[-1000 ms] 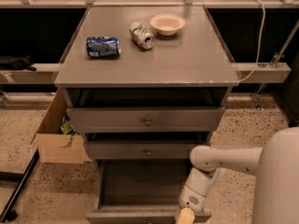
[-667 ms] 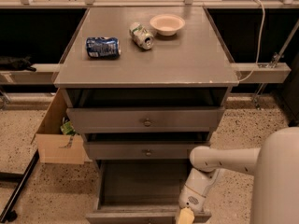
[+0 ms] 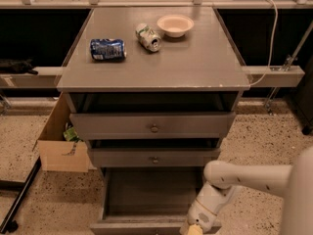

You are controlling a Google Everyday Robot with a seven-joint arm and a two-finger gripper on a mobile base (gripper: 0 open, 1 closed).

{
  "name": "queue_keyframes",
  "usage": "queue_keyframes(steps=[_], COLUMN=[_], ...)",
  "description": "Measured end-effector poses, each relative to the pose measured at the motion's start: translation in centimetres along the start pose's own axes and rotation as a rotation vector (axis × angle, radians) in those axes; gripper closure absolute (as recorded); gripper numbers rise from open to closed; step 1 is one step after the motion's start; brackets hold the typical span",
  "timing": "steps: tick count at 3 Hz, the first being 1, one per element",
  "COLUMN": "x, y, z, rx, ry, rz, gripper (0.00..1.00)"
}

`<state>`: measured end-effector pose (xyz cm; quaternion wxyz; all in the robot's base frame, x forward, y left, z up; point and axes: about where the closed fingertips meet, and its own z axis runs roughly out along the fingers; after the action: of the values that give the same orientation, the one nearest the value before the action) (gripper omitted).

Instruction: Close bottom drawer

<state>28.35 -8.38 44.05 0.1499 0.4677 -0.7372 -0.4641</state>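
bottom drawer open, gripper at its front

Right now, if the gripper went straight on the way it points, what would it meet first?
Probably the bottom drawer, near its front's right end; the gripper, at the picture's bottom edge, points down at it, though depth is unclear.
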Motion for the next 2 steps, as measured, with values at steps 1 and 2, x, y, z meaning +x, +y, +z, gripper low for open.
queue_keyframes(steps=[1,2], x=[0.1,-0.9], y=[2.4,5.1], z=[2.7,6.1], rx=[0.081,0.157], ry=[-0.167,-0.331], rz=[-0.105,-0.209], gripper=[0.00,0.00])
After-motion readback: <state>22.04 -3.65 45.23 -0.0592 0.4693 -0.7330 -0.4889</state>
